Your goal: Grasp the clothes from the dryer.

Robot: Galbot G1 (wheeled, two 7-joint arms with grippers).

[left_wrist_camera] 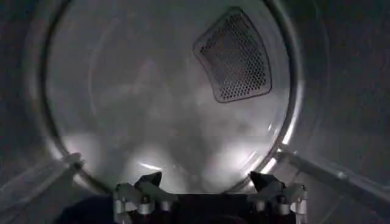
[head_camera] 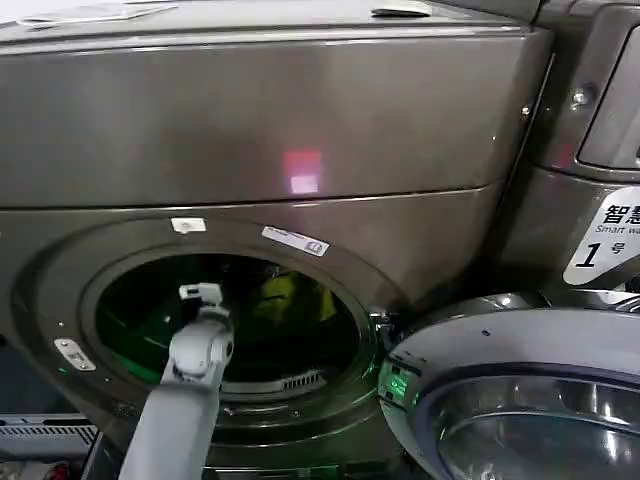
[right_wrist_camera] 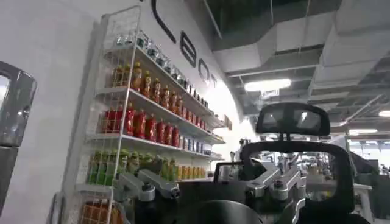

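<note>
The dryer [head_camera: 250, 150] stood with its door [head_camera: 520, 400] swung fully out to the robot's right, which left the round porthole free for an arm to pass. Through that opening the left arm [head_camera: 185, 400] reached up and forward, its wrist inside the rim, so the left gripper [left_wrist_camera: 207, 198] sat within the drum [left_wrist_camera: 122, 109]. In the left wrist view its jaws were spread wide, the two fingertips [left_wrist_camera: 149, 181] well apart with nothing between them, aimed at the drum's back wall and its perforated vent [left_wrist_camera: 234, 58]. That wide spread suited a soft bundle, which takes a broad bite better than a narrow pinch.

The clothes [head_camera: 285, 295] showed in the head view as a yellow-green patch deep in the drum, beyond the wrist and slightly to its right; a navy piece could not be made out in the dark interior. The wrist camera looked over bare metal and caught only a dark edge of fabric at the bottom left, so the gripper seemed pointed above or beside the bundle rather than at it. The grasp was judged not yet begun: the arm probably needed to dip and shift toward the yellow-green patch before closing.

The right gripper [right_wrist_camera: 213, 192] was held away from the machine, facing a wire shelf [right_wrist_camera: 140, 109] of bottles across the room, jaws apart and empty, presumably kept clear of the door.
</note>
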